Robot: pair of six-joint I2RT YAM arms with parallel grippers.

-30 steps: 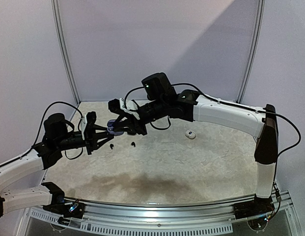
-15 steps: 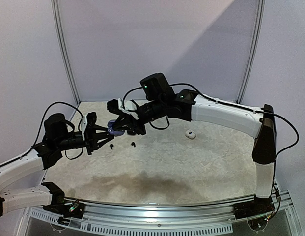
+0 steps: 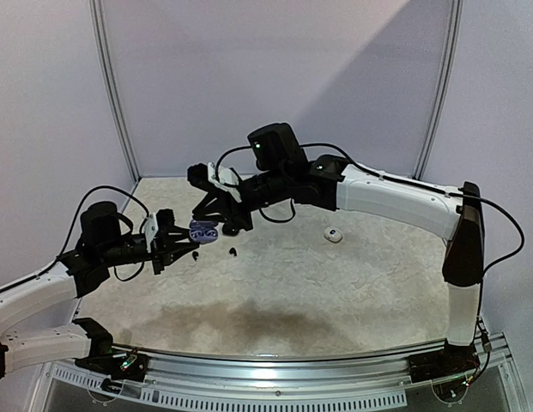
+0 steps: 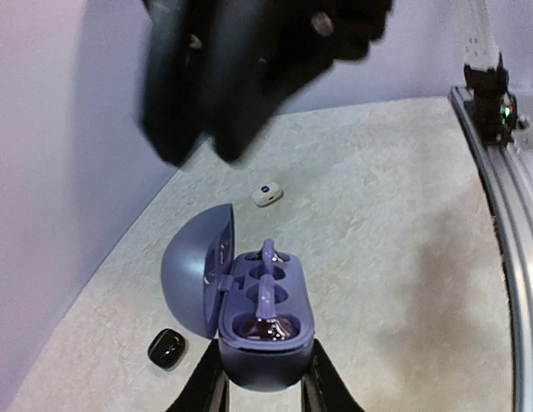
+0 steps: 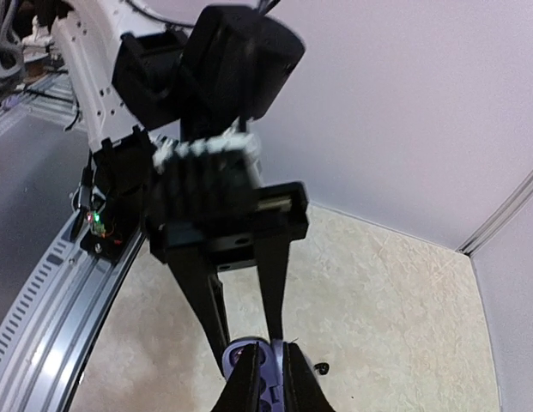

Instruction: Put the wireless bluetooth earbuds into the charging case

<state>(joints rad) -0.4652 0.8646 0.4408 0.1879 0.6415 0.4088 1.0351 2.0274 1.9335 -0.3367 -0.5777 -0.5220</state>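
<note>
Here the left gripper (image 4: 264, 390) clamps the open case (image 4: 196, 275), two earbuds (image 4: 264, 296) seated inside; just above hangs the right gripper (image 5: 270, 378), fingers nearly together.

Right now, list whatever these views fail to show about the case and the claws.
- Right wrist view: the charging case is cut by the bottom edge and sits behind the right claw; wells only partly seen.
- Left wrist view: that claw is a blur overhead; any load unreadable.
- Top view: black earbud and small white item too small to detail.
</note>
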